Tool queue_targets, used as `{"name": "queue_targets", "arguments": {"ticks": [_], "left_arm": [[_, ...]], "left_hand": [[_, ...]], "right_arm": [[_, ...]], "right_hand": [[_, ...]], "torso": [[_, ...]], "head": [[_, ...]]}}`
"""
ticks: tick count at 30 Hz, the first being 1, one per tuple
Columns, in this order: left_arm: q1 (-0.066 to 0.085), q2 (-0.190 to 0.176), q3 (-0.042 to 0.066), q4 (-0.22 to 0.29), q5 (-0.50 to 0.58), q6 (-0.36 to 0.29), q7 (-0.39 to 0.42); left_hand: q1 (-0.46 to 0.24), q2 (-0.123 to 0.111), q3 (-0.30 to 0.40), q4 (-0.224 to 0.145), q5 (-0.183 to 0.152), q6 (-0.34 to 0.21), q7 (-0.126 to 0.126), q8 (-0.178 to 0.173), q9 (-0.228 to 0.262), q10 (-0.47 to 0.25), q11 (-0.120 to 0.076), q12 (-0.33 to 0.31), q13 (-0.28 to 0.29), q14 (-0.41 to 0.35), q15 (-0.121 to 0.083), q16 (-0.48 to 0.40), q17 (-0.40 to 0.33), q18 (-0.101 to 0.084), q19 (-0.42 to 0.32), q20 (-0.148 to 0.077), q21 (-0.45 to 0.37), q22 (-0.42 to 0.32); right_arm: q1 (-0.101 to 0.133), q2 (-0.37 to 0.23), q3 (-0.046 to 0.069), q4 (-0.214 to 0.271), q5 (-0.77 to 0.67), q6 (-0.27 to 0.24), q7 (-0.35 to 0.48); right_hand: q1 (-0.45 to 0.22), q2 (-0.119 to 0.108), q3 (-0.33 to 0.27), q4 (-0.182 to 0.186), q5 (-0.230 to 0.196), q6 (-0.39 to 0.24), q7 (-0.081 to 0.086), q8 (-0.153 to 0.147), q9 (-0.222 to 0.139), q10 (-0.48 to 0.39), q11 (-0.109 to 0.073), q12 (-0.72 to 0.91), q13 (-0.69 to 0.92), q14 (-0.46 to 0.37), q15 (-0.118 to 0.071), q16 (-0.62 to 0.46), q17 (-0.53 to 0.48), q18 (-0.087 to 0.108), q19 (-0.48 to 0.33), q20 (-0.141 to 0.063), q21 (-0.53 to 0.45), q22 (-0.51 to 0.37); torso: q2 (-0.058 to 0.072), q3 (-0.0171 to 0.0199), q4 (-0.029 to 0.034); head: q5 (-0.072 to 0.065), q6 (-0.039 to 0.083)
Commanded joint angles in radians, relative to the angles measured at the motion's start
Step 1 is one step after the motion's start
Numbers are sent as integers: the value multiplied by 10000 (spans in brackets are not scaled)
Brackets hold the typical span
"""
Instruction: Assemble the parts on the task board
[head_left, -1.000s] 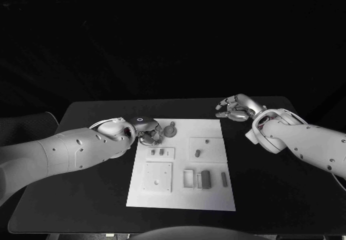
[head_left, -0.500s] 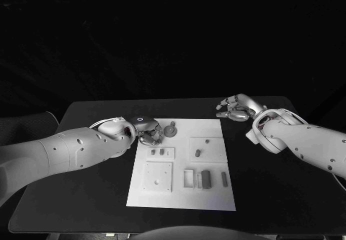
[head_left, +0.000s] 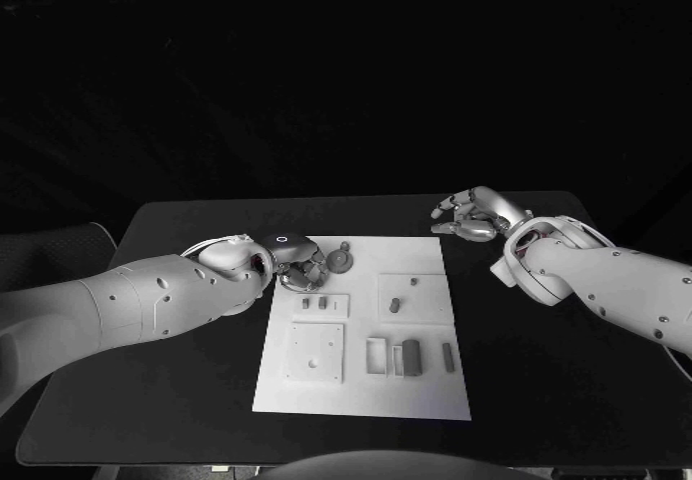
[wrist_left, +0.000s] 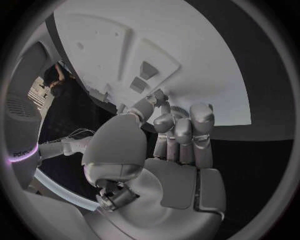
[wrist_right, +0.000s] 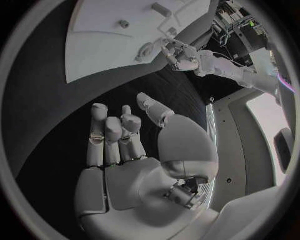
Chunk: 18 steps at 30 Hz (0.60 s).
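The white task board (head_left: 418, 395) lies in the middle of the black table. My left hand (head_left: 296, 262) hovers over its far left corner with the fingers curled in. The thumb and fingers (wrist_left: 178, 125) pinch a small grey part (wrist_left: 160, 96). A round grey part (head_left: 339, 261) lies on the board just right of that hand, and it is the round part (wrist_right: 147, 50) in the right wrist view. My right hand (head_left: 469, 215) is beyond the board's far right corner, over bare table. Its fingers (wrist_right: 109, 132) are apart and nothing is in it.
Two small pieces (head_left: 315, 302) stand on a raised plate below the left hand. Two pegs (head_left: 414, 282) sit on a square plate at the middle right. A square plate (head_left: 315, 352), a slotted holder (head_left: 378, 356) and dark bars (head_left: 411, 357) occupy the near half.
My left hand has stayed still near the round part at the board's far left corner. My right hand has barely moved.
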Motion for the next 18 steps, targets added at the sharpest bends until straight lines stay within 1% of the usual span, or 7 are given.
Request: {"name": "queue_targets", "arguments": {"ticks": [1,14,18], "left_arm": [[-4,18,-1,16,-23,146,30],[-7,-27,-2,-29,-34,170,19],[-8,-7,-2,-12,-35,293,-14]], "left_hand": [[48,-62,8,-70,-8,510,405,27,10,-35,36,-32,-13,143,-114,-59,12,1288,30,-14,30,139],[61,-69,7,-80,-9,522,402,32,13,-33,33,-36,-13,145,-116,-64,16,1284,29,-17,29,138],[71,-98,-2,-95,-11,497,407,17,7,-30,36,-41,-13,146,-116,-69,18,1281,28,-19,28,138]], "right_arm": [[-1,8,4,10,-57,83,47],[-1,0,4,17,-57,85,46],[-1,4,4,15,-57,82,46]], "right_hand": [[-115,-24,-21,57,55,-28,70,-62,1,-8,47,45,12,37,-6,-2,-15,163,84,-11,-27,160],[-118,-25,-21,58,54,-27,70,-63,2,-9,47,46,12,37,-6,-2,-15,163,84,-11,-27,160],[-119,-25,-22,59,53,-28,70,-64,2,-9,47,46,12,37,-6,-2,-15,163,84,-11,-27,160]], "torso": [[-3,2,5],[-4,0,9],[-3,-2,8]], "head": [[-6,-3],[-15,-12],[-19,-16]]}}
